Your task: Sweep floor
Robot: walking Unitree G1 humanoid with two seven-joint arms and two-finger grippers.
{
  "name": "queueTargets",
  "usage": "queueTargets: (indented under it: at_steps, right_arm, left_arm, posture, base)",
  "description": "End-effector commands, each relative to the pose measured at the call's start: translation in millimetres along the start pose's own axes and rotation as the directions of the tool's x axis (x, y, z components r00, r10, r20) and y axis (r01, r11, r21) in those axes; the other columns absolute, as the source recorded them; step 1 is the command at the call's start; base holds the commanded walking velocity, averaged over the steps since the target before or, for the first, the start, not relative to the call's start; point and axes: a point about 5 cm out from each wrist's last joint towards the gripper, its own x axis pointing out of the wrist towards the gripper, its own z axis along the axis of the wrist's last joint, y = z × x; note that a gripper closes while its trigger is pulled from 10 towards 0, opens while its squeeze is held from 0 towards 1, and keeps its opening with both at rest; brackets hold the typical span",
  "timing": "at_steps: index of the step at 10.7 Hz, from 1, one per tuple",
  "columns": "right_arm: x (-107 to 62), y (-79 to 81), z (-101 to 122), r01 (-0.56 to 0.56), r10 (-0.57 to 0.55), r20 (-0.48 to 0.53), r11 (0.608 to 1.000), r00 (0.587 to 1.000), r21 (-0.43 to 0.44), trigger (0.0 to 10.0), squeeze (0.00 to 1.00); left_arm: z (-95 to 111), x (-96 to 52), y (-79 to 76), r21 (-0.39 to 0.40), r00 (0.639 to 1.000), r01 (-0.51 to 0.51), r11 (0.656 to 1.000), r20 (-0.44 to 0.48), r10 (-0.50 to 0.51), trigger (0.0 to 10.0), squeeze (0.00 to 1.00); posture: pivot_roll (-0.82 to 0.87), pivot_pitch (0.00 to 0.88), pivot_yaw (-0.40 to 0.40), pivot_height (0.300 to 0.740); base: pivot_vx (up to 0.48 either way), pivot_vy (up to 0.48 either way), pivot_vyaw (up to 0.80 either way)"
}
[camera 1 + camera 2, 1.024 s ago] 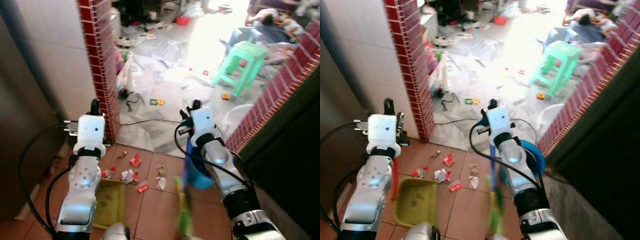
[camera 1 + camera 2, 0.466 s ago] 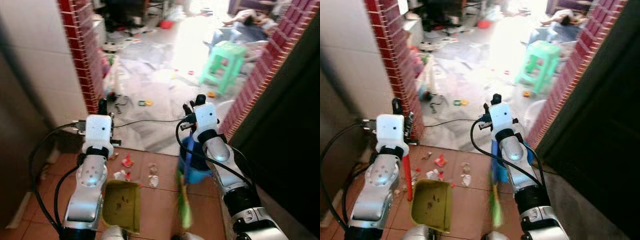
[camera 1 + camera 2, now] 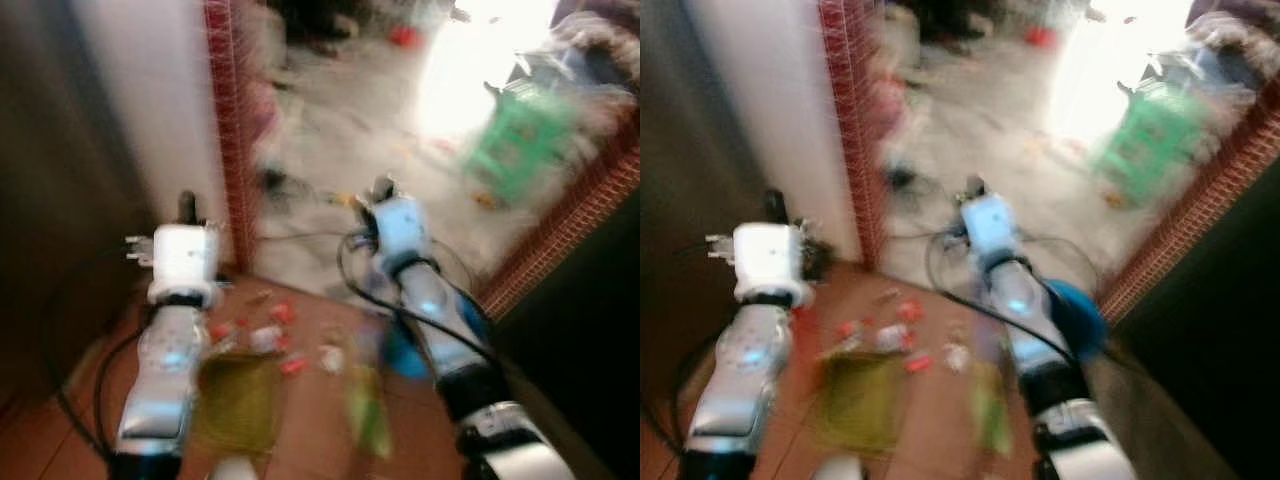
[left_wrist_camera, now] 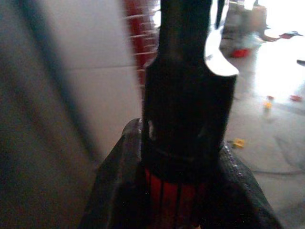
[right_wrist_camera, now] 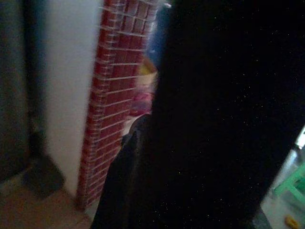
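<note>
Left tool (image 4: 188, 109) clenches the dustpan (image 3: 236, 402) handle; right tool's (image 3: 385, 205) grip unclear. Keep pan flat, scraps (image 3: 270, 335) at twelve o'clock.

The head views are now smeared with motion blur and the whole scene has shifted sideways, with the red brick pillar (image 3: 232, 130) and green stool (image 3: 512, 140) sitting further right than half a second ago; this is the camera swinging, not the things moving. The yellow-green dustpan (image 3: 238, 400) reads a little closer under the scraps of litter (image 3: 268, 335) than before, though the blur makes this uncertain. The broom's green head (image 3: 368, 415) stays low beside it, too smeared to judge any shift.
</note>
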Motion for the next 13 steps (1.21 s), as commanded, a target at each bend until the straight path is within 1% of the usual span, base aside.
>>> queueTargets:
  at_steps: [1, 5, 6, 8, 9, 11, 13]
  right_arm:
    - [-4.4, -17.7, 1.4, 0.041, -0.04, 0.015, 0.998, 0.999, -0.044, 10.0, 0.0]
    - [-6.4, -18.1, -0.4, 0.044, -0.044, 0.013, 0.998, 0.999, -0.044, 10.0, 0.0]
    - [-7.3, -17.3, -1.2, 0.043, -0.043, 0.011, 0.998, 0.999, -0.042, 10.0, 0.0]
    - [-8.3, -15.0, -1.1, 0.027, -0.026, 0.014, 0.997, 1.0, -0.067, 10.0, 0.0]
    - [-8.0, -14.6, 0.3, 0.026, -0.024, 0.022, 0.998, 0.999, -0.065, 10.0, 0.0]
    - [-7.3, -14.8, 1.4, 0.035, -0.034, 0.025, 0.998, 0.999, -0.044, 10.0, 0.0]
    - [-8.6, -14.9, 0.8, 0.037, -0.036, 0.023, 0.999, 0.999, -0.038, 10.0, 0.0]
  left_arm:
    - [18.2, 3.7, -13.5, -0.033, 0.996, 0.043, 0.999, 0.079, -0.04, 10.0, 0.0]
    - [16.4, 3.7, -15.1, -0.01, 0.996, 0.031, 0.999, 0.079, -0.031, 10.0, 0.0]
    - [15.7, 3.3, -13.9, -0.005, 0.997, 0.018, 1.0, 0.079, -0.017, 10.0, 0.0]
    - [16.4, 2.5, -11.5, 0.01, 0.997, 0.004, 1.0, 0.083, -0.004, 10.0, 0.0]
    - [16.9, 2.0, -9.2, 0.002, 0.996, -0.001, 1.0, 0.088, 0.001, 10.0, 0.0]
    - [16.9, 2.7, -6.3, 0.008, 0.996, -0.01, 1.0, 0.089, 0.009, 10.0, 0.0]
    - [16.5, 1.6, -5.2, -0.005, 0.996, -0.008, 1.0, 0.088, 0.009, 10.0, 0.0]
  posture:
    - [0.02, 0.0, -0.062, 0.74]
    - [0.01, 0.0, -0.059, 0.74]
    - [0.01, 0.0, -0.059, 0.74]
    - [0.01, 0.0, -0.061, 0.74]
    - [0.01, 0.0, -0.061, 0.74]
    - [0.01, 0.0, -0.06, 0.74]
    - [0.01, 0.0, -0.059, 0.74]
  base:
    - [0.364, 0.0, 0.0]
    - [0.0, 0.0, 0.0]
    - [0.0, 0.0, 0.0]
    - [0.0, 0.0, 0.0]
    - [0.0, 0.0, 0.44]
    - [0.0, 0.0, 0.0]
    - [0.304, 0.122, 0.0]
